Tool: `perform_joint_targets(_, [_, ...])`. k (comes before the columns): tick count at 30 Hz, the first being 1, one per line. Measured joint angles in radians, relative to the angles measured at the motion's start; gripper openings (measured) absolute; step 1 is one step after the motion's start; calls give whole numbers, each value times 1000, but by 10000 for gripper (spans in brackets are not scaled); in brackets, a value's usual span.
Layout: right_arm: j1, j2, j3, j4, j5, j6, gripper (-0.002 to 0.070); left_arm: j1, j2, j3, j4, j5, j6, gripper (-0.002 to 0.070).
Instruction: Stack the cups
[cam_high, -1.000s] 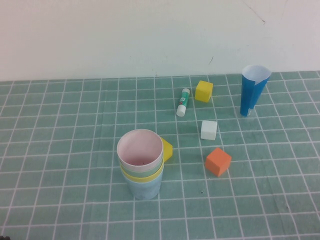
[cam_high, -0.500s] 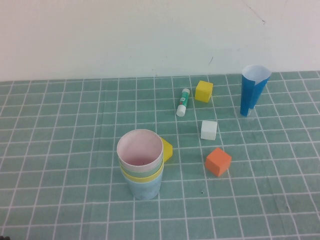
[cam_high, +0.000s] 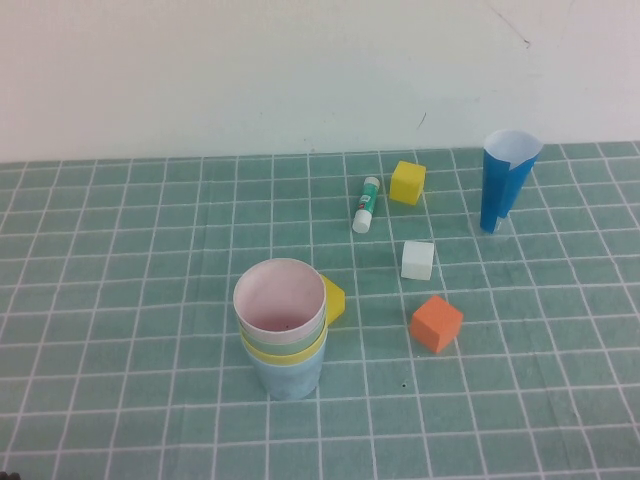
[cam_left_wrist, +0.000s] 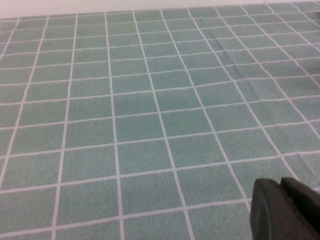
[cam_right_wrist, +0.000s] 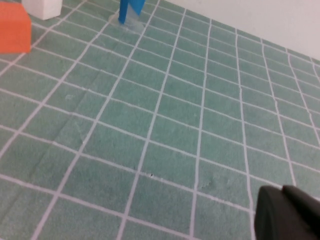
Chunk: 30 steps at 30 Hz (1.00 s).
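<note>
High view: the four cups stand nested in one stack on the green tiled table. The pink cup is innermost on top, its open mouth facing up. Under it show the rim of the pale green cup, then the yellow cup, with the light blue cup at the bottom, on the table. A small yellow block touches the stack on its right side. Further right lie an orange cube and a white cube; beyond them a yellow cube and a glue stick lying flat; a tall dark-blue cone cup stands upright at the far right. Neither arm nor gripper appears in this view, so the stack stands free of both.

Left wrist view: only a dark part of the left gripper shows at a corner, over bare tiles. Whether it is released or clenched cannot be told. No cup is near it here; the stack is out of this view.

Right wrist view: a dark part of the right gripper shows at a corner above the tiles; its state cannot be told either. Well ahead of it are the orange cube, the white cube and the foot of the dark-blue cone cup. The stacked cups do not show in this view
</note>
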Motion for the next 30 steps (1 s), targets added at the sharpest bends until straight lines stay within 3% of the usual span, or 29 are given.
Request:
perform_joint_targets(19, [-4, 0, 0, 8, 2, 53, -1, 0, 0, 0, 2, 0, 0, -1])
perform_joint_targets(26, [-125, -2, 0, 10, 2, 108, -1, 0, 0, 0, 2, 0, 0, -1])
perform_joint_targets(30, [-139, -2, 0, 11, 2, 109, -1, 0, 0, 0, 2, 0, 0, -1])
